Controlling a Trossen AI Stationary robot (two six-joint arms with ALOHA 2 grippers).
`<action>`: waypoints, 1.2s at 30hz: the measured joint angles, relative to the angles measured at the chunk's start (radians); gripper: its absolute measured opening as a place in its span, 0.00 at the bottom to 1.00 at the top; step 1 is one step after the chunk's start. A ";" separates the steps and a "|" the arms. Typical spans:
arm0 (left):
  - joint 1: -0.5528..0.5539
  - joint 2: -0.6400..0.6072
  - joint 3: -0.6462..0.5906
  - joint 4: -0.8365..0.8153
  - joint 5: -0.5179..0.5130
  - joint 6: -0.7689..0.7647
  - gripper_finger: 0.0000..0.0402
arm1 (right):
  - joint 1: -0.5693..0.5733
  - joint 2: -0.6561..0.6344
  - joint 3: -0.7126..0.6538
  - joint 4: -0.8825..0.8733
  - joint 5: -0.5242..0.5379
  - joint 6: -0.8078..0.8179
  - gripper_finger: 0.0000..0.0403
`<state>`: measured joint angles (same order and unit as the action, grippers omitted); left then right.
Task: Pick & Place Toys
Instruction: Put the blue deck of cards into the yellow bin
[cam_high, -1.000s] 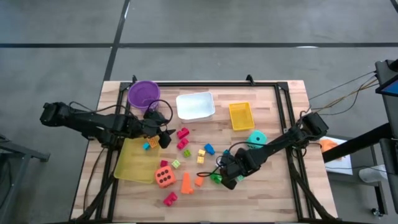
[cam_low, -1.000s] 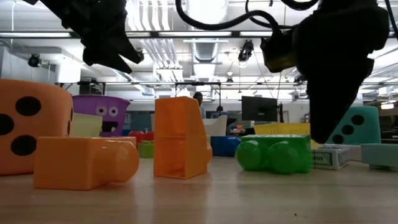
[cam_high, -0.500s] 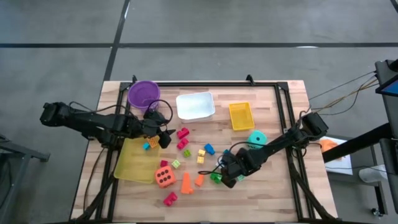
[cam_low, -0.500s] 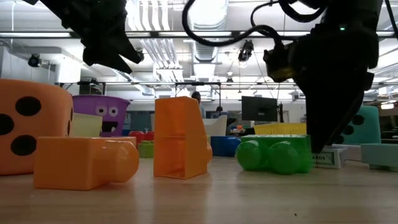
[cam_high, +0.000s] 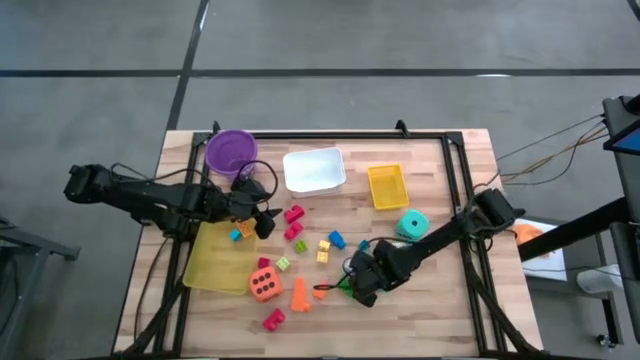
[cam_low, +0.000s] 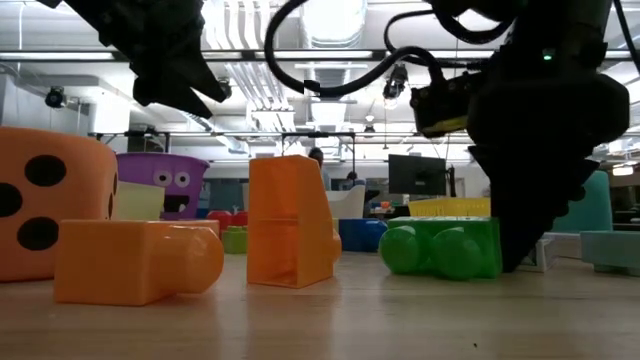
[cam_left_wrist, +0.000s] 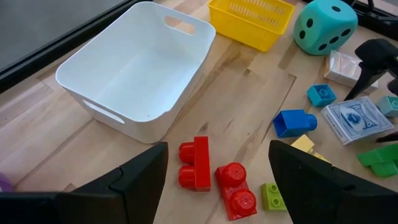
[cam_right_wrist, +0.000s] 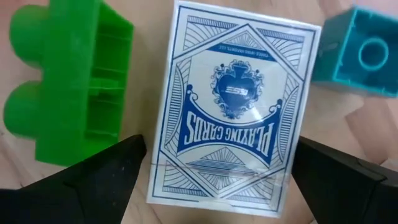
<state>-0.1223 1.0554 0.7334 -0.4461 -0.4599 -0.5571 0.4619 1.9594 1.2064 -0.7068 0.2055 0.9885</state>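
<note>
Two foam dice (cam_high: 265, 285), two trays (cam_high: 315, 170)

Even overhead lighting across all four views; the low view is backlit.
Ceiling lights (cam_low: 335, 20) glare white at the upper centre of the low view, so both arms read as near-black silhouettes. The orange die (cam_low: 50, 200) at the left edge looks soft. In the right wrist view, the card pack (cam_right_wrist: 233, 112) is sharp while the fingers (cam_right_wrist: 93, 180) blur.

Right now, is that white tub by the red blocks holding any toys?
No. In the left wrist view the white tub shows a bare floor, and the two red blocks lie outside it on the wood.
</note>
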 joint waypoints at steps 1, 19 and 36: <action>0.000 0.000 0.000 0.000 0.000 0.000 0.70 | 0.003 0.001 0.013 -0.017 0.012 -0.001 0.95; 0.000 0.000 -0.001 0.000 0.008 0.000 0.70 | 0.008 -0.008 0.022 -0.023 0.027 0.006 0.75; 0.000 0.000 -0.001 0.001 0.008 0.000 0.70 | 0.012 -0.159 0.015 -0.109 0.135 0.006 0.75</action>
<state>-0.1223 1.0554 0.7326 -0.4456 -0.4519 -0.5575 0.4740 1.8001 1.2217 -0.8158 0.3410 0.9944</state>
